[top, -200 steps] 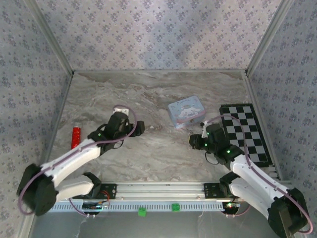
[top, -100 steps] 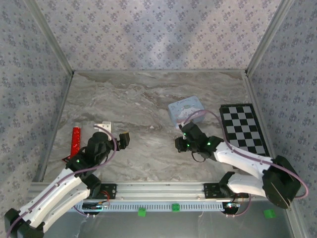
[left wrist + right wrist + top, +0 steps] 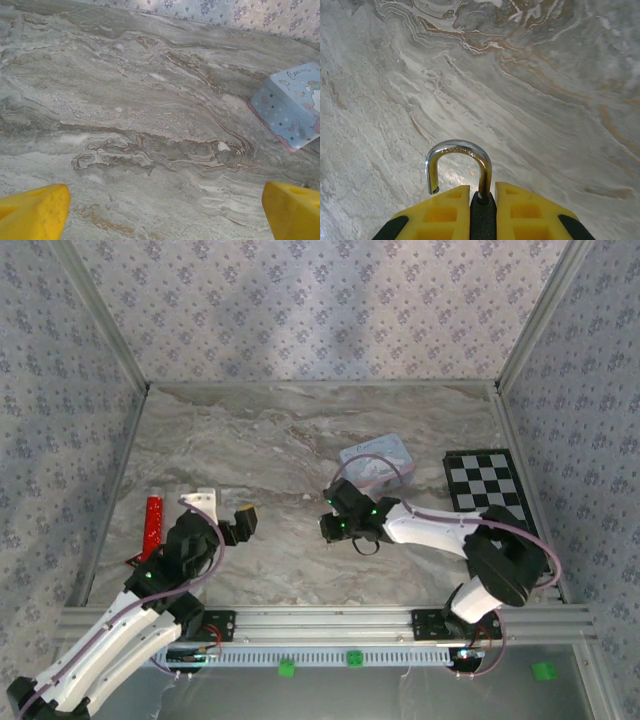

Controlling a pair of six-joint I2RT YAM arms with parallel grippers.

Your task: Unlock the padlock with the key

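We see R gripper point(image 3: 482, 190) clamped on padlock point(image 3: 483, 217) over mid table point(image 3: 280, 440), one shackle leg out of the body. L gripper point(image 3: 165, 210) jaws wide apart, tin point(image 3: 292, 107) ahead-right.

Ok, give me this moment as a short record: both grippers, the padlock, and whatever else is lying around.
left gripper: open, empty, over the marble table
right gripper: shut on the padlock
shackle: sticks out in front, one leg free of the body
cartoon tin: just beyond the right gripper
red stick: near the left edge
checkerboard: at the right edge
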